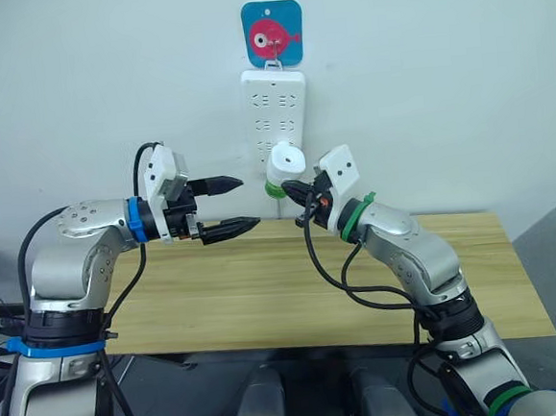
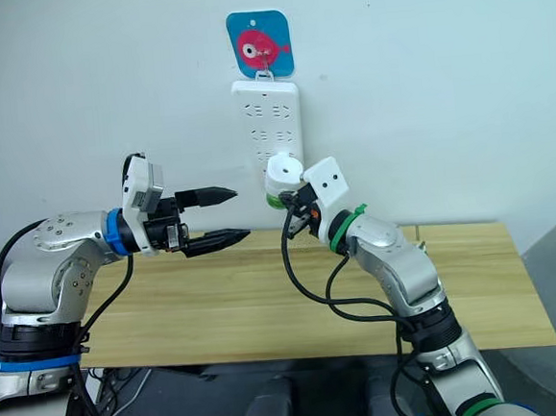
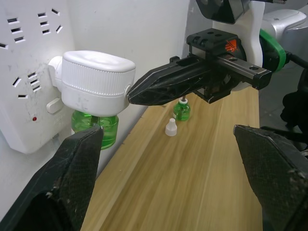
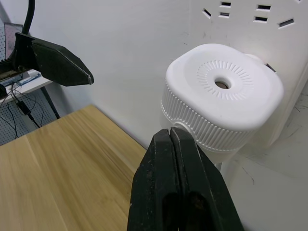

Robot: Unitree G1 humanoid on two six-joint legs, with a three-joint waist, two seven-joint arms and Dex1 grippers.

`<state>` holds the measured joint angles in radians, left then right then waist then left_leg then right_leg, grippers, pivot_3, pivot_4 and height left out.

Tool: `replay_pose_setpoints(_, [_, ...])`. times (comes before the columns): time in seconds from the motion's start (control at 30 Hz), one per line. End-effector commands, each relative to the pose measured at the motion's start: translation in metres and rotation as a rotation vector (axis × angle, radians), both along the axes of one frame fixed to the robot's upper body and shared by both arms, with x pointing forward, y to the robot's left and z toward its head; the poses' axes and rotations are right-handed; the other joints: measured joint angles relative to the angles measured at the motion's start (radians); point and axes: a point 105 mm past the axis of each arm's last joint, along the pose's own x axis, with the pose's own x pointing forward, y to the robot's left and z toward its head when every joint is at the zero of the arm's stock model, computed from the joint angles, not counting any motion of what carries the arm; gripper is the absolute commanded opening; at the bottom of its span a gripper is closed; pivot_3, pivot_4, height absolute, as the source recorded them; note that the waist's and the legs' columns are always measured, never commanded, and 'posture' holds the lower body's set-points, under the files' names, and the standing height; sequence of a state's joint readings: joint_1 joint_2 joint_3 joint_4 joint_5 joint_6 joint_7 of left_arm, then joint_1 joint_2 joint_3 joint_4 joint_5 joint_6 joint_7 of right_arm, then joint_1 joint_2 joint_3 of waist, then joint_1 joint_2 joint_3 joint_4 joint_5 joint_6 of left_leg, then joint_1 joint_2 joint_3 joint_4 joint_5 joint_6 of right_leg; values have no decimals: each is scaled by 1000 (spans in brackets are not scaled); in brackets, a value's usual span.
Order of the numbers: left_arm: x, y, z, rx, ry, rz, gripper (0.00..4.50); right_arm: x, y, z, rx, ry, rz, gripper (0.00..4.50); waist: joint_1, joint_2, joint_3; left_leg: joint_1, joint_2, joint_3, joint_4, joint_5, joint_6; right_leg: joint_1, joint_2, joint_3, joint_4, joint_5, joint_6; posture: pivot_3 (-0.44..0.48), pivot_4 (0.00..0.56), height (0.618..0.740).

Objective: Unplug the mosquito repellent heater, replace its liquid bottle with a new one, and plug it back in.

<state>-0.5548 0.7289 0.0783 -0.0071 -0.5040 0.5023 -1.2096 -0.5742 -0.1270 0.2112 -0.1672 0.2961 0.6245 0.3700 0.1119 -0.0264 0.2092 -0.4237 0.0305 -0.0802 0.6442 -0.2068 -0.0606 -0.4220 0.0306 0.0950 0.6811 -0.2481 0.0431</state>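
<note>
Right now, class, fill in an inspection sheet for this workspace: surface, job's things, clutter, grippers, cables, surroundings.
Surface: wooden table, bare at the front.
Job's things: mosquito repellent heater plugged into the power strip, green bottle beneath it; spare bottle and white cap on the table.
Clutter: nothing seen.
Grippers: left gripper open, off the heater; right gripper shut, tips at the heater.
Cables: black cables along both arms.
Surroundings: white wall, fish hook.
</note>
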Motion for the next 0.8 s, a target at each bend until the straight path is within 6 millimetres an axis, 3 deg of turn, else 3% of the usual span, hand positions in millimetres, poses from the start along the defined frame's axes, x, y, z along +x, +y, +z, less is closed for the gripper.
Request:
replay_pose_setpoints(0.03, [0,2,14,-5,-47,3,4500,3,-7,18,38,-59,-28,16,0,0,0,0,0,0,0,0,0,0,0,0,0,0,0,363,148,740])
replay_pose_setpoints(0.6, [5,0,14,-19,-55,0,4500,24,-33,22,54,-87,-233,16,1,0,0,2,1,0,0,1,1,1,1,0,0,-3,-5,347,147,740])
replay_pose_setpoints(0.8, [8,-1,20,-41,-65,4,4500,17,-25,21,67,-71,-181,16,2,0,0,2,1,0,0,3,3,1,1,0,0,-2,-6,345,146,740])
